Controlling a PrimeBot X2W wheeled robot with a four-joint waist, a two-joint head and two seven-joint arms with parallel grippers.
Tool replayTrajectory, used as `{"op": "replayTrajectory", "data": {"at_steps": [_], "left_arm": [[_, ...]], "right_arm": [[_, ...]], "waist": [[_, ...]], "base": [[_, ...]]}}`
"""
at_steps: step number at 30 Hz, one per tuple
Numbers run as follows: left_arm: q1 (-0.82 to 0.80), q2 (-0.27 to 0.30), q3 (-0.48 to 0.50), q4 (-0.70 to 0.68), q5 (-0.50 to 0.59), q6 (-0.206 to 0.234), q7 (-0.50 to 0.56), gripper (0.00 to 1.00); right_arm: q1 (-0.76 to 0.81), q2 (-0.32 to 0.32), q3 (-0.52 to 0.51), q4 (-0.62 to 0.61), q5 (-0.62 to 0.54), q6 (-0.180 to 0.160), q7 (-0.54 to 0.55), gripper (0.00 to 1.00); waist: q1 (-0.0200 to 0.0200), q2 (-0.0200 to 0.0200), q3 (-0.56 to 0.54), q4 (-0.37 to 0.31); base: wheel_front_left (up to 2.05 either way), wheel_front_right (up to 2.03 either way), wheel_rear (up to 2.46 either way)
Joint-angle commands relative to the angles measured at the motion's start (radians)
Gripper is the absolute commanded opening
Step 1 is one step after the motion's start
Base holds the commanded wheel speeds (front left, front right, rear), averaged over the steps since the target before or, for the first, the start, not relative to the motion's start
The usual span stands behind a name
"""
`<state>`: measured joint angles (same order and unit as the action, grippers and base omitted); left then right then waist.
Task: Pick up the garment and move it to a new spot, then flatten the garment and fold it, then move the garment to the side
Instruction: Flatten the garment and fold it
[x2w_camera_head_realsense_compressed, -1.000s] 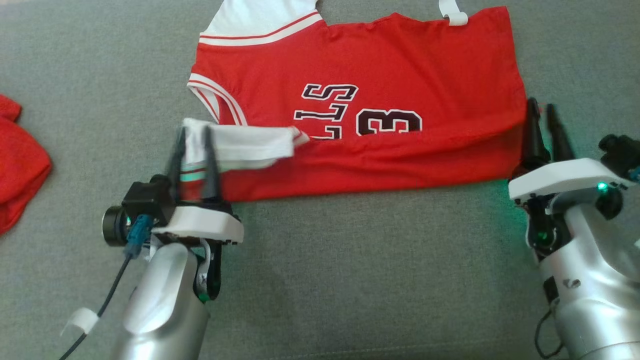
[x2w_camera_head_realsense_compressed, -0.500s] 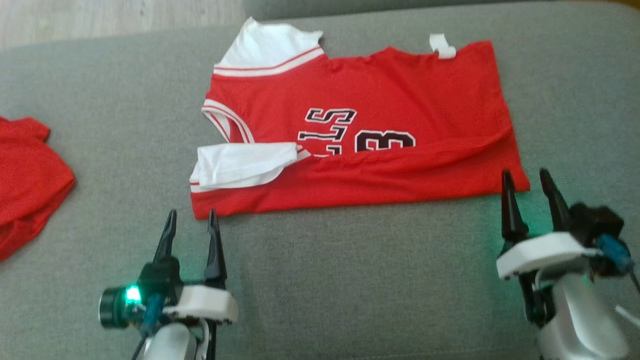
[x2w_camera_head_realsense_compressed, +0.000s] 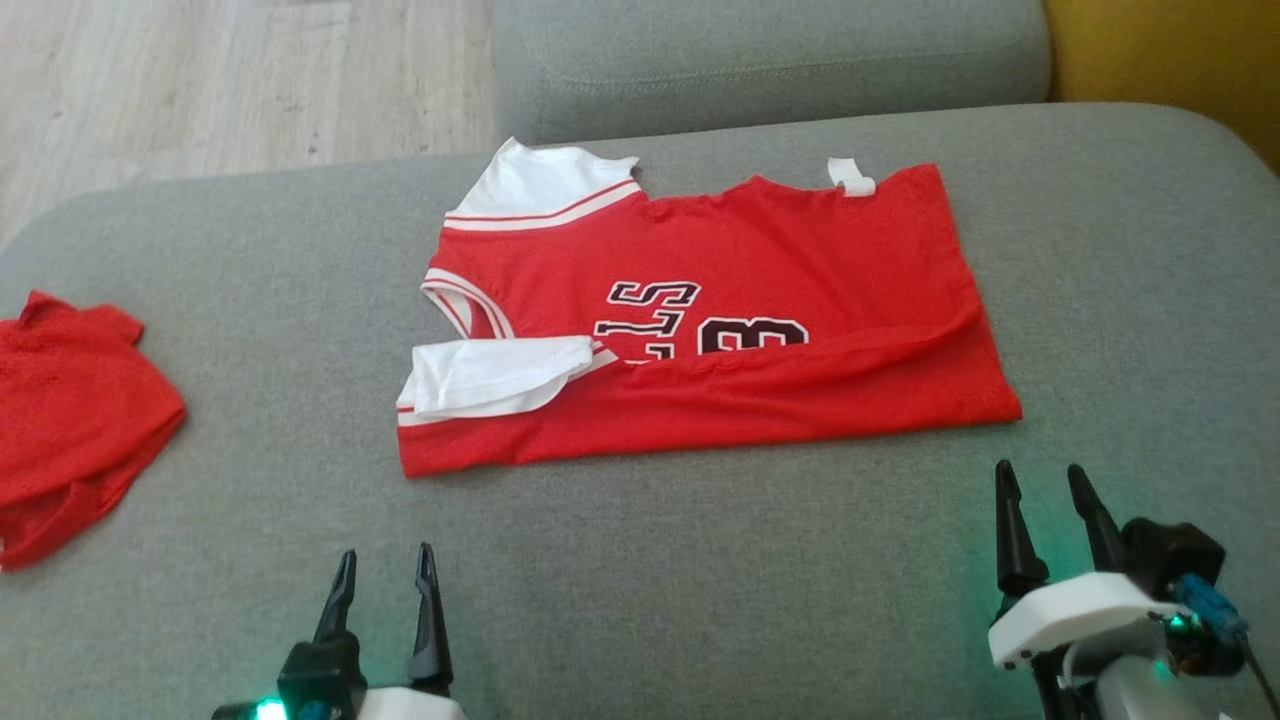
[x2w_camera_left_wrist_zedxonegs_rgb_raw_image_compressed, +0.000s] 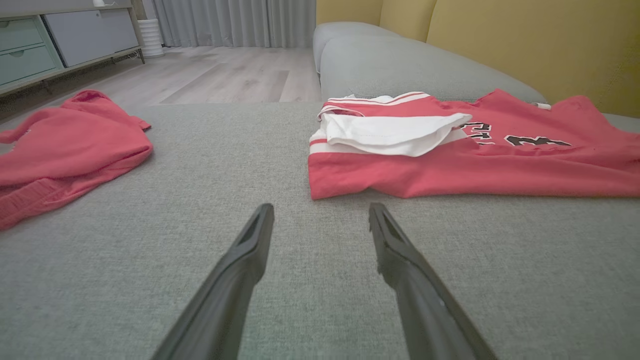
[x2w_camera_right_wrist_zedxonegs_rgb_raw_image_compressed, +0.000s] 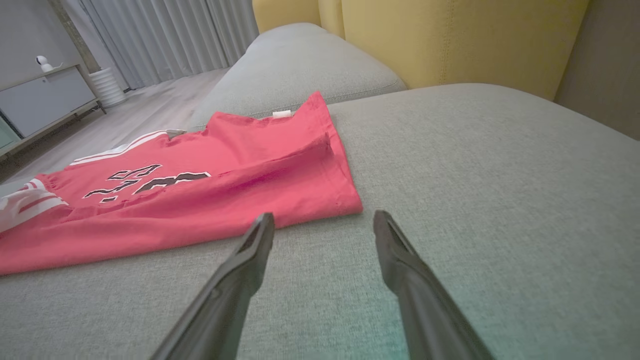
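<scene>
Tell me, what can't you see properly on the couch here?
Jersey print: head view, a folded-over flap covers its near part.
Red cloth: head view, left edge cuts it off; garment type unclear.
Left claw: head view, bottom edge cuts off its base.
White thing on the cabinet: right wrist view, too small.

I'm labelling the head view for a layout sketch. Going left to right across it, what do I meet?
Crumpled red cloth → left tool → red jersey → right tool
</scene>
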<state>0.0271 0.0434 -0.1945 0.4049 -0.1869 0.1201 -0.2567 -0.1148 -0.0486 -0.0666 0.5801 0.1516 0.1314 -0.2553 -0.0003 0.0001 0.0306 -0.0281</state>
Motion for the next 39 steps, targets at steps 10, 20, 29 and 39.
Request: {"op": "replayTrajectory", "data": {"at_steps": [10,20,29,39], "left_arm": [[-0.095,0.007,0.027,0.002,-0.055,-0.033,-0.005,1.0],[-0.289,0.007,0.07,0.138,-0.129,-0.067,-0.005,1.0],[-0.363,0.007,0.096,0.249,-0.122,-0.063,-0.005,1.0],[-0.388,0.007,0.039,0.327,-0.148,-0.063,-0.005,0.0]], "right_arm": [[-0.053,-0.002,0.041,-0.033,0.021,-0.001,-0.006,1.0],[-0.157,-0.002,0.086,-0.063,0.05,-0.001,-0.006,1.0],[-0.225,-0.002,0.061,-0.089,0.066,-0.001,-0.006,1.0],[-0.306,-0.002,0.002,0.097,0.04,-0.001,-0.006,1.0]], "waist": [[0.0003,-0.0001,0.053,-0.014],[0.0003,-0.0001,0.18,-0.055],[0.0003,-0.0001,0.249,-0.085],[0.0003,-0.0001,0.276,-0.067]], "base": [[0.0,0.0,0.0],[0.0,0.0,0.0],[0.0,0.0,0.0],[0.0,0.0,0.0]]}}
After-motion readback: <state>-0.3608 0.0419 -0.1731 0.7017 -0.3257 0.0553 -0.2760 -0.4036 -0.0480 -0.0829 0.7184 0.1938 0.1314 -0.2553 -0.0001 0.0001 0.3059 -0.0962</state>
